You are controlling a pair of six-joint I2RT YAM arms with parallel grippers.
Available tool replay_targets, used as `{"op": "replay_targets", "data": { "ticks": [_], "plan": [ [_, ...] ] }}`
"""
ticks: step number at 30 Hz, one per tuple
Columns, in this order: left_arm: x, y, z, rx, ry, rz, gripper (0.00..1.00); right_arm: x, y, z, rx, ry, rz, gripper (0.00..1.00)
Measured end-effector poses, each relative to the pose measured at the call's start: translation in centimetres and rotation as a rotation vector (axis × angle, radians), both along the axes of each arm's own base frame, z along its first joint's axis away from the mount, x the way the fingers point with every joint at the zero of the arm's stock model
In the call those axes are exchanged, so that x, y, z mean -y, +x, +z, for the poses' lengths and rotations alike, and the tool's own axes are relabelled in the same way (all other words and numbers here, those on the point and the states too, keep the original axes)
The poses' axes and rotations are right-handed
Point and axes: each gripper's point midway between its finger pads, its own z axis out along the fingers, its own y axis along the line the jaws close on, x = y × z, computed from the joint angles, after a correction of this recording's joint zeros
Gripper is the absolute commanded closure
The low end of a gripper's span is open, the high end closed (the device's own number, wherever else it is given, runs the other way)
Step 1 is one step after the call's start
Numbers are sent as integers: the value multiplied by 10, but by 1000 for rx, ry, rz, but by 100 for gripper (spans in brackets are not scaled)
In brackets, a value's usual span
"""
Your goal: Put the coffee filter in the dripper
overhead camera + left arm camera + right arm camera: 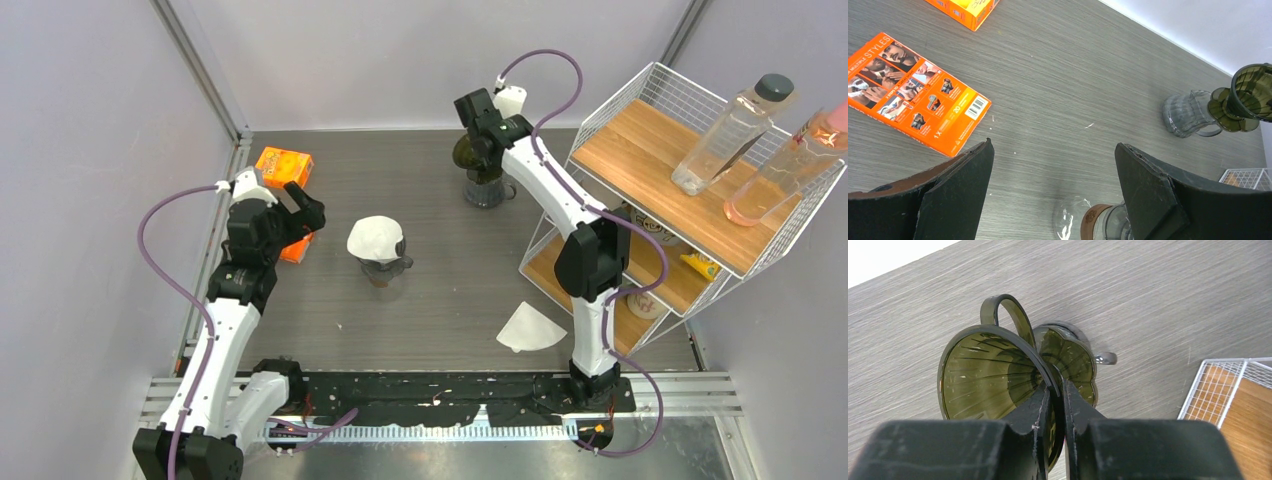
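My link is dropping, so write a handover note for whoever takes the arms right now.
Left tool: open, empty, above the table by the orange box.
Right tool: shut on the rim of the green dripper, which is tilted, close to the glass server.
Filters: flat filter lies near-right on the table; second filter sits on the glass vessel mid-table.
Done: dripper gripped.
To do: dripper holds no filter; one must go in.
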Motion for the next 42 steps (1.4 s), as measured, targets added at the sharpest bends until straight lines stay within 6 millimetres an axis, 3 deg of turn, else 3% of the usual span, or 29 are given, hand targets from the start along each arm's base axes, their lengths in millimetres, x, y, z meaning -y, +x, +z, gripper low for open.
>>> {"op": "replay_targets", "data": {
  "ticks": [8,23,42],
  "plan": [
    [3,0,0,-2,-6,-17,1,15,2,-25,-29,-1,-43,95],
    [8,0,0,1,-12,-47,0,19,16,-31,12,77,-72,91],
    [14,0,-2,-8,-20,-79,0,25,22,-35,14,134,-88,70]
  ]
}}
